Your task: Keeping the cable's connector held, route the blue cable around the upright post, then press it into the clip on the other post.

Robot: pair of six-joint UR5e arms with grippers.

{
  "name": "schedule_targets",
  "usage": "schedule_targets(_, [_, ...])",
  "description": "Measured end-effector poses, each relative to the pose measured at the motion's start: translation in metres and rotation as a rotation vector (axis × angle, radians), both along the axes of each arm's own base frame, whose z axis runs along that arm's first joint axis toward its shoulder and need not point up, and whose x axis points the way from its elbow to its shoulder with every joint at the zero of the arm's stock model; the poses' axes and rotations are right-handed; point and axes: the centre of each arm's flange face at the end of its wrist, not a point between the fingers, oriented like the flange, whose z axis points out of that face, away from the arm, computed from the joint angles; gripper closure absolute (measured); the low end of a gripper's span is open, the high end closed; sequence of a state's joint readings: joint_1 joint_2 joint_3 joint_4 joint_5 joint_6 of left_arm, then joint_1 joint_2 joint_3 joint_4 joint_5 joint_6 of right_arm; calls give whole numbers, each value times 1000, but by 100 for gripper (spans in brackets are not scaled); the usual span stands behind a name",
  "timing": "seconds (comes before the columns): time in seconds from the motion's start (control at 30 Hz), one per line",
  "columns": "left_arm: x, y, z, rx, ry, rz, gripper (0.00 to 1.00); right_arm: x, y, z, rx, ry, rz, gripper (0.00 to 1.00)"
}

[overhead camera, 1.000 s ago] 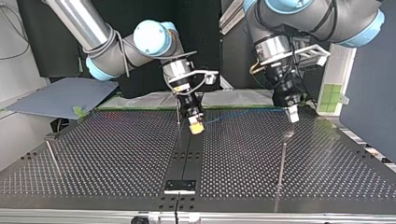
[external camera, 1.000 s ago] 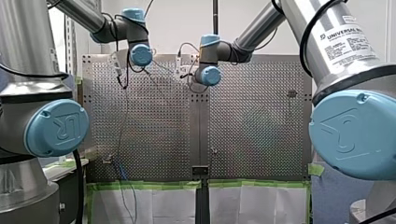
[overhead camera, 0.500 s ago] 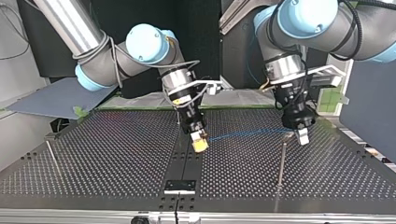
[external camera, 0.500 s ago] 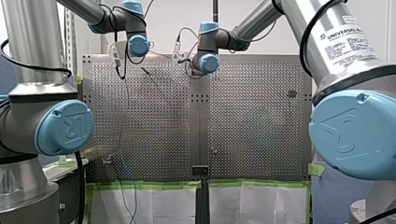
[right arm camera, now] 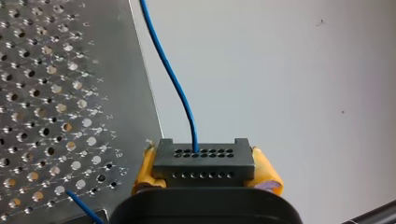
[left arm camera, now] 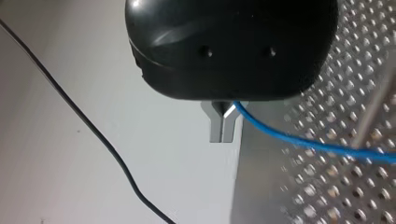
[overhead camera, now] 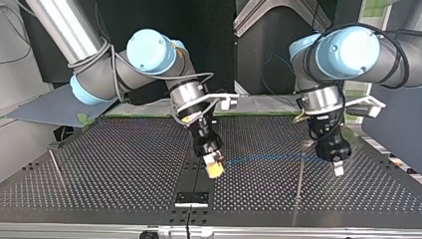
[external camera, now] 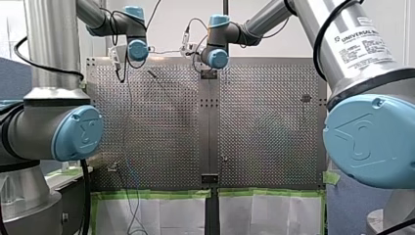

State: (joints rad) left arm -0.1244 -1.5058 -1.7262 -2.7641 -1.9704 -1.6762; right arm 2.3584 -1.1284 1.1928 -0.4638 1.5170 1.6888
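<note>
Blue cable [overhead camera: 268, 160] runs taut above the tabletop [overhead camera: 124, 164], from the connector [right arm camera: 204, 161] — clamped between my right end effector's [overhead camera: 215, 168] yellow pads [right arm camera: 267, 173] — to my left end effector [overhead camera: 339, 168], metal fingers [left arm camera: 217, 128] pinched shut on it beside the upright post [overhead camera: 299, 184]. Risk: extra tension drags the cable through those fingers, or tugs the connector loose.

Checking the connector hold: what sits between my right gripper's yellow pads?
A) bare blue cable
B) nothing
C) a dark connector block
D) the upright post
C: the right wrist view shows the connector block clamped in the right gripper, with the blue cable leaving it.
</note>
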Motion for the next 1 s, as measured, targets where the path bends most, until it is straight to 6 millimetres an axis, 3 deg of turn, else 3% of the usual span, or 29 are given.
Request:
schedule_targets(0.43, [53,47,-28,-12,42,-8,100,26,-22,-38,24,30,11,100])
schedule_targets(0.7, [71,76,-43,-10,70,-14,100,26,-31,-50,31,44,4,100])
schedule_targets(1.0, [88,67,-72,5,123,-111,100,23,-39,-58,36,58,-9,100])
